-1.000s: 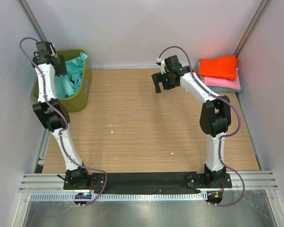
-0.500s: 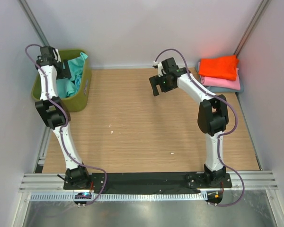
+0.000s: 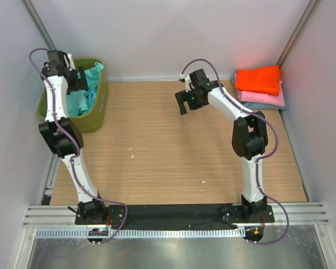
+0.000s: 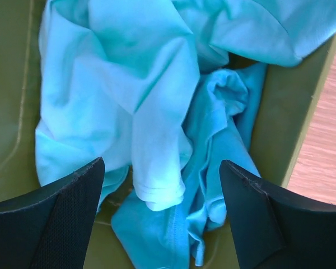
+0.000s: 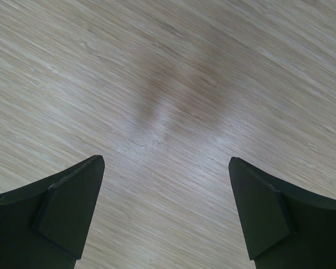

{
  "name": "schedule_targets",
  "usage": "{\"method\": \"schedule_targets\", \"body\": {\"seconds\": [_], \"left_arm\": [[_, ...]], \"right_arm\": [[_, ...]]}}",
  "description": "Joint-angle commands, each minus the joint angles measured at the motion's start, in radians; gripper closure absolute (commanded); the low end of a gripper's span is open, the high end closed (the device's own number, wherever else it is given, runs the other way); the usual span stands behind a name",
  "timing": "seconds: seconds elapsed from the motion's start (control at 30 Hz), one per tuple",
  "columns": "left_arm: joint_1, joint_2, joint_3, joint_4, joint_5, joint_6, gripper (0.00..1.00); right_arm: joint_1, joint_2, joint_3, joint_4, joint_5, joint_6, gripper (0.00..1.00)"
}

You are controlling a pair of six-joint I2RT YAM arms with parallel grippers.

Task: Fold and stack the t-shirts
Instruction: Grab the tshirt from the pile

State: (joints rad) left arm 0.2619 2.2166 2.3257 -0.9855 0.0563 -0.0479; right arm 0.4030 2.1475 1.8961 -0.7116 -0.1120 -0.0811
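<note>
From the overhead camera, the left claw [image 3: 80, 83] hangs over the olive-green basket [image 3: 99, 109] at the far left corner of the table [image 3: 157, 162]. The teal t-shirts [image 3: 77, 103] lie crumpled directly beneath it and spill up toward the rim just beyond it. How wide its jaws stand cannot be told from this view. The right claw [image 3: 184, 104] hovers above bare wood near the far middle of the table with its jaws parted and nothing between them. Well off to its right, in the far right corner, sits a folded stack: the orange t-shirt [image 3: 259, 79] on top, the pink t-shirt [image 3: 264, 98] under it, and a sliver of the grey-blue t-shirt [image 3: 284, 105] at the bottom. In the left wrist camera, the left claw's fingers are spread wide and hold nothing. The rumpled teal cloth fills the space ahead of and between them, a hemmed sleeve edge lies just between the fingertips, the basket wall runs past the right finger, and a strip of table shows beyond that. In the right wrist camera, the right claw's fingers are likewise spread wide and empty, with only wood grain below and no cloth near them.
</note>
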Motion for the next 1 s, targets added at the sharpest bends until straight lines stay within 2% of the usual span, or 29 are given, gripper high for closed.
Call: {"method": "schedule_targets", "body": {"seconds": [0.0, 0.1, 0.23, 0.27, 0.33, 0.37, 0.43, 0.47, 0.53, 0.7, 0.97], "left_arm": [[-0.009, -0.014, -0.045, -0.025, 0.013, 0.000, 0.16], [-0.006, 0.018, -0.040, -0.031, 0.002, 0.019, 0.19], [-0.006, 0.060, -0.026, -0.032, -0.016, 0.029, 0.28], [-0.003, 0.063, -0.025, -0.028, -0.018, 0.033, 0.36], [-0.004, 0.072, -0.019, -0.027, -0.015, 0.037, 0.47], [-0.004, 0.071, -0.020, -0.025, -0.016, 0.037, 0.59], [-0.003, 0.066, -0.020, -0.021, -0.024, 0.037, 0.67], [-0.004, 0.063, -0.020, -0.019, -0.024, 0.042, 0.86], [-0.004, 0.048, -0.023, -0.021, -0.030, 0.042, 1.00], [-0.004, -0.027, -0.012, -0.021, 0.010, 0.039, 1.00], [-0.032, -0.276, 0.119, 0.013, 0.284, 0.019, 1.00]], "right_arm": [[0.005, 0.009, 0.054, 0.009, -0.011, -0.011, 0.00], [0.003, 0.014, 0.063, 0.008, -0.009, -0.014, 0.00], [0.003, 0.017, 0.067, 0.008, -0.006, -0.019, 0.00], [0.003, 0.017, 0.067, 0.011, -0.003, -0.017, 0.00], [0.003, 0.014, 0.063, 0.009, 0.001, -0.013, 0.00], [0.003, 0.011, 0.054, 0.011, 0.003, -0.013, 0.00], [0.005, 0.002, 0.044, 0.014, 0.006, -0.013, 0.00], [0.003, -0.006, 0.032, 0.014, 0.009, -0.014, 0.00], [0.005, -0.015, 0.018, 0.018, 0.009, -0.016, 0.00], [0.003, -0.063, -0.015, 0.034, 0.035, -0.026, 0.00], [0.011, -0.153, 0.035, 0.087, 0.225, -0.128, 0.00]]}}
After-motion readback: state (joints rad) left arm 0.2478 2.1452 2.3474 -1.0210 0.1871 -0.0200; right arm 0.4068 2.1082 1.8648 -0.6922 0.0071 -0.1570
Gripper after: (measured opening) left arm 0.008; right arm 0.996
